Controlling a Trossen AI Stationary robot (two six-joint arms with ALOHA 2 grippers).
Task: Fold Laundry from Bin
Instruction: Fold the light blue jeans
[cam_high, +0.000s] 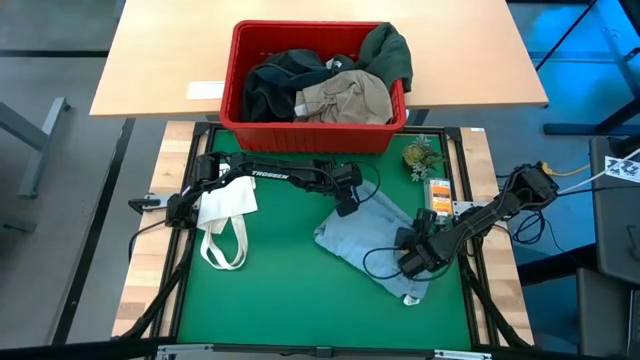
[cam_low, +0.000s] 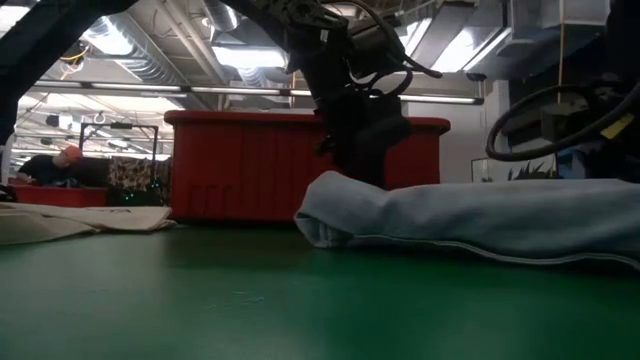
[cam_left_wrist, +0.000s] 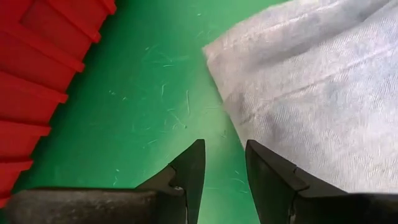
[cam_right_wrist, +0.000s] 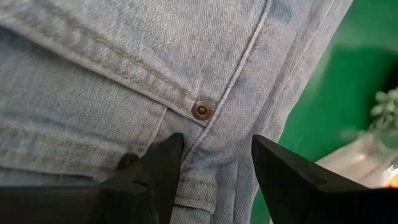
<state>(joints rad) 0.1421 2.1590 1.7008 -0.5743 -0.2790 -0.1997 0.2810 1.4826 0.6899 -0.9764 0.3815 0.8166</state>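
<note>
Light blue denim jeans (cam_high: 365, 235) lie folded on the green mat (cam_high: 280, 290), right of centre. The red bin (cam_high: 310, 135) stands at the mat's far edge, holding dark green, black and khaki laundry (cam_high: 335, 95). My left gripper (cam_high: 347, 205) hovers open at the jeans' far left edge (cam_left_wrist: 217, 56), with only mat between its fingers (cam_left_wrist: 222, 158). My right gripper (cam_high: 410, 262) stands open, pointing down over the jeans' near right part, its fingers on either side of a riveted pocket seam (cam_right_wrist: 214, 158). My right gripper's fingertips (cam_right_wrist: 163, 155) are close upon the denim beside a copper rivet (cam_right_wrist: 201, 110), coming from above. Whether they touch the cloth, I cannot tell. My left gripper touches nothing.
A white tote bag (cam_high: 225, 215) with loop handles lies under the left arm at the mat's left. A small plant (cam_high: 420, 155) and an orange-and-white packet (cam_high: 438, 192) sit at the mat's right edge. A wooden table (cam_high: 160, 60) lies beyond the bin. Bare mat stretches along the near side.
</note>
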